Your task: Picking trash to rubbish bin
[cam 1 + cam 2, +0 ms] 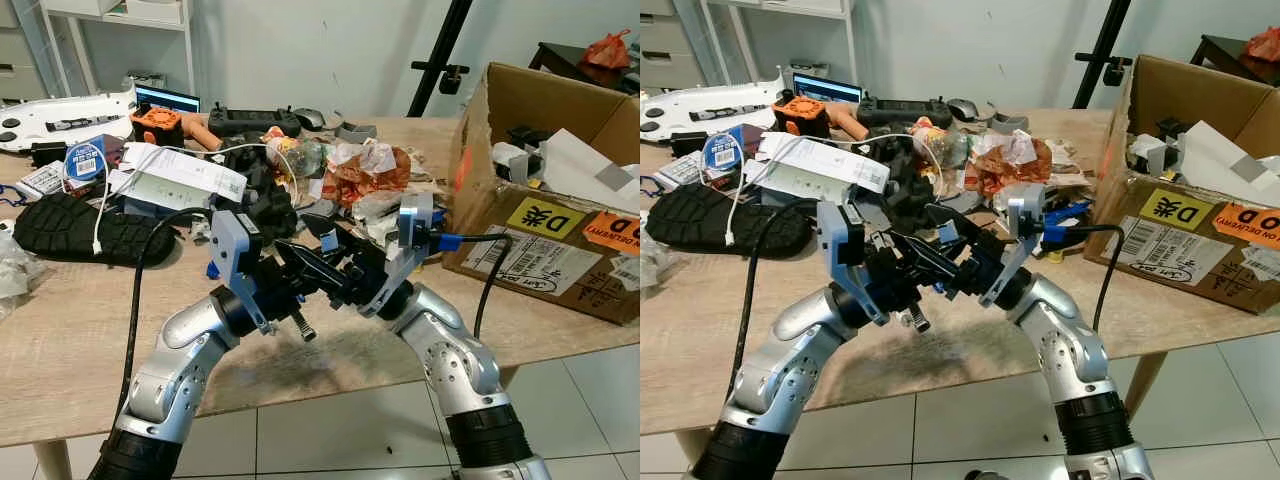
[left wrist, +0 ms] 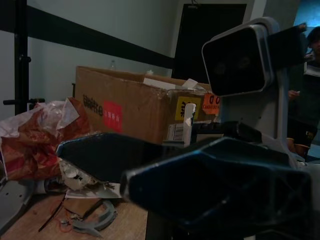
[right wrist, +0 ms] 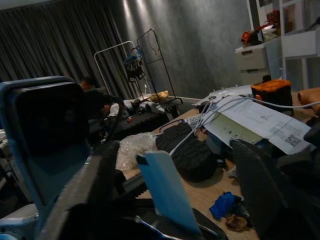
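At the far left of the head views a black rubber shoe sole [image 1: 75,228] lies flat on the light wooden table [image 1: 60,330], with a white cable [image 1: 100,200] draped over it. Above it, in the upper left of the frame, sits a round blue-and-white tape roll [image 1: 86,160], and just right of that a white printed paper sheet [image 1: 180,172] lies across the clutter. An orange-and-black boxy device [image 1: 156,124] stands behind it near the table's far edge, beside a black handheld controller [image 1: 252,120].

In the lower centre the two silver arms cross toward each other over the table's near edge. The left gripper [image 1: 315,268] reaches to the right and the right gripper [image 1: 300,262] reaches to the left, so their black fingers overlap in one dark tangle; I cannot tell whether either pair of jaws is open or closed, or whether anything is between them. In the right wrist view a light blue flat strip [image 3: 167,192] stands up just in front of that gripper's fingers, though what bears it is unclear.

The trash lies just beyond the grippers at the centre of the frame: a crumpled red-and-white paper wrapper [image 1: 365,170] rests on the table among loose scraps, also seen at the left edge of the left wrist view [image 2: 35,140].

To the right, a large open brown cardboard box [image 1: 545,250] with yellow and orange labels sits on the table's right end, holding white papers [image 1: 585,170]. This box serves as the rubbish bin.
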Controlling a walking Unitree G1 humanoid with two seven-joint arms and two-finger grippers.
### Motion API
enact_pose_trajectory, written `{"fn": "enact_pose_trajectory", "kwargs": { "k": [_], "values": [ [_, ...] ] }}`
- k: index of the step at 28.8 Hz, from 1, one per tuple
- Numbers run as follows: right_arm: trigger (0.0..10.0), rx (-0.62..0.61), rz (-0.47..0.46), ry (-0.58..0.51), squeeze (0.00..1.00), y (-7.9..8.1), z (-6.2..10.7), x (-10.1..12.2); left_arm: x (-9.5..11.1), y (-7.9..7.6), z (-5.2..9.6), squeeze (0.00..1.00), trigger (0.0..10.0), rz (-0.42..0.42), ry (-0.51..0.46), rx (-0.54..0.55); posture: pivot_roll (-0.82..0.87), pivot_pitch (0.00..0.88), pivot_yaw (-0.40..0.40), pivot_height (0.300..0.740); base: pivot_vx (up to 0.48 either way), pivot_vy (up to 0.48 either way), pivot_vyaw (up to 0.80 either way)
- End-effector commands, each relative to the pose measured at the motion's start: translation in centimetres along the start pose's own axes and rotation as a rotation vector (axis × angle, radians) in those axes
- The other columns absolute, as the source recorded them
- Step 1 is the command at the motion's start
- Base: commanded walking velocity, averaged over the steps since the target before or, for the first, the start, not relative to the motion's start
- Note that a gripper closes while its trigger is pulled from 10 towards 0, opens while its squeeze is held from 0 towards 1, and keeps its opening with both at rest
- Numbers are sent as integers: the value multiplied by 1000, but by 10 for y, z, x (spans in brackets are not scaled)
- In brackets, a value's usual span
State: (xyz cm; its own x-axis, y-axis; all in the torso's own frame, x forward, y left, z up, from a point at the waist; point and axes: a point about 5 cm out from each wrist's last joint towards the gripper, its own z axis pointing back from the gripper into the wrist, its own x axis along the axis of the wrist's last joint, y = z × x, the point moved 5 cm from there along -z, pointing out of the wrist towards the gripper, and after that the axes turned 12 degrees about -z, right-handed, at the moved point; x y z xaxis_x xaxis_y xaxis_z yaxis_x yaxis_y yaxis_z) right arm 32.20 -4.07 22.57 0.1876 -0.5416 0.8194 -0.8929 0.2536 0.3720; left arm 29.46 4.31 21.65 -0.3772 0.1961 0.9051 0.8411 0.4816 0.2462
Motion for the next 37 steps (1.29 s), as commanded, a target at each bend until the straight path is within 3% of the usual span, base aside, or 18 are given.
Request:
{"fn": "enact_pose_trajectory", "kwargs": {
  "k": [1,2,26,27,28,29,30,31,32,34,35,36,37],
  "values": [
    [3725,-45,-3,17,0,-6,6,-1,6,-9,-5,0,0,-9,-22,-55,-24,112,-111,740,0,0,0],
    [0,-47,-4,15,0,-7,6,-1,6,-9,-5,0,0,-7,-20,-60,-24,113,-111,740,0,0,0],
    [0,-40,-2,7,0,-7,9,2,2,-9,-6,0,0,-24,1,-72,-24,116,-109,740,0,0,0],
    [0,-40,-1,6,0,-7,9,2,2,-8,-6,180,0,-28,3,-69,-24,116,-109,740,0,0,0],
    [0,-40,-1,6,0,-7,9,2,2,-8,-6,180,0,-28,3,-69,-24,116,-109,740,0,0,0],
    [0,-40,0,4,0,-7,9,2,2,-7,-7,925,0,-31,3,-59,-24,116,-109,740,0,0,0],
    [0,-41,1,2,0,-7,10,3,2,-6,-7,1000,0,-32,5,-52,-23,119,-107,740,0,0,0],
    [0,-41,1,2,0,-7,10,3,2,-6,-7,1000,0,-32,5,-52,-23,119,-107,740,0,0,0],
    [0,-41,2,1,0,-7,10,3,1,-5,-7,1000,1490,-31,7,-52,-23,119,-107,740,0,0,0],
    [0,-42,3,0,0,-8,10,4,1,-5,-7,1000,1765,-31,7,-54,-23,119,-107,740,0,0,0],
    [0,-44,9,-8,0,-8,10,5,1,-5,-7,1000,4000,-31,9,-51,-23,120,-107,740,0,0,0],
    [0,-45,11,-12,0,-8,9,6,1,-4,-7,1000,4000,-31,9,-49,-23,120,-107,740,0,0,0],
    [0,-45,13,-18,0,-8,9,7,1,-4,-7,1000,7333,-32,10,-49,-23,120,-107,740,0,0,0]
  ]
}}
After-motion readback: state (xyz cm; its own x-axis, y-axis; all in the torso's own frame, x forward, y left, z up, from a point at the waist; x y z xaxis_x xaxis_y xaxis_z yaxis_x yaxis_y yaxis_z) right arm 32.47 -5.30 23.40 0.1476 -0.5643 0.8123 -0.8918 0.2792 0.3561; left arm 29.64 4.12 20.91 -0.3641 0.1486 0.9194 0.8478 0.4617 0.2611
